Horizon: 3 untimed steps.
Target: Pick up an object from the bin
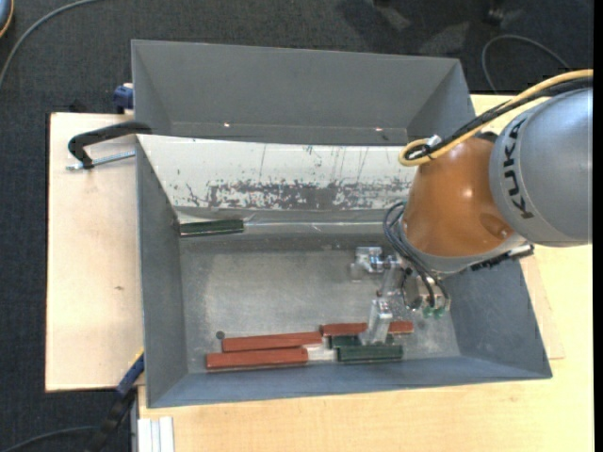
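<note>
Seen from above, the arm's gripper [382, 326] hung low at the near right of the grey bin [283, 92], over a short red bar [341, 330] and a dark green bar [369, 352], 2 long red-brown bars [264, 344] lying just left along the near wall; how wide its grip stood could not be told.

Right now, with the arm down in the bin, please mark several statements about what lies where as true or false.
1. The gripper is near the front wall of the bin, by a dark green bar. True.
2. A second dark green bar lies by the back wall, at the view's left. True.
3. The two long red-brown bars lie against the back wall. False: they lie along the front wall.
4. The arm comes in from the view's left. False: it comes from the right.
</note>
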Available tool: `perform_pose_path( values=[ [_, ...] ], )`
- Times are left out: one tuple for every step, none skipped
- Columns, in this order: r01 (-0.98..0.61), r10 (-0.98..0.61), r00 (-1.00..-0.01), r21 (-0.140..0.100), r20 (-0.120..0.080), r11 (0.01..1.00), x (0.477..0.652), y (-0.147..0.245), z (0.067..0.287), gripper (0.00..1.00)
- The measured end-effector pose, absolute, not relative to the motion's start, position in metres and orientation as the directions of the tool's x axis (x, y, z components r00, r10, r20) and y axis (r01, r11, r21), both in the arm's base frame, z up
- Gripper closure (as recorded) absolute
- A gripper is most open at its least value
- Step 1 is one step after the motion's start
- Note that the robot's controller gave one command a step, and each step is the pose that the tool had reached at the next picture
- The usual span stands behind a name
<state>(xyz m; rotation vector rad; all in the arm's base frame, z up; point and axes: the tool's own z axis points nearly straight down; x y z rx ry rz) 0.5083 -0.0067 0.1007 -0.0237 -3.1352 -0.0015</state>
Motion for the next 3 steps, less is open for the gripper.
perform_pose_path(
  values=[
    [-0.022,-0.022,-1.0,0.004,0.005,1.0,0.4901,0.0506,0.0685,0.0],
    [-0.017,-0.017,-1.0,0.001,0.0,1.0,0.4917,0.0469,0.0704,1.0],
    [-0.017,-0.017,-1.0,0.001,0.0,1.0,0.4917,0.0469,0.0704,0.0]
  ],
)
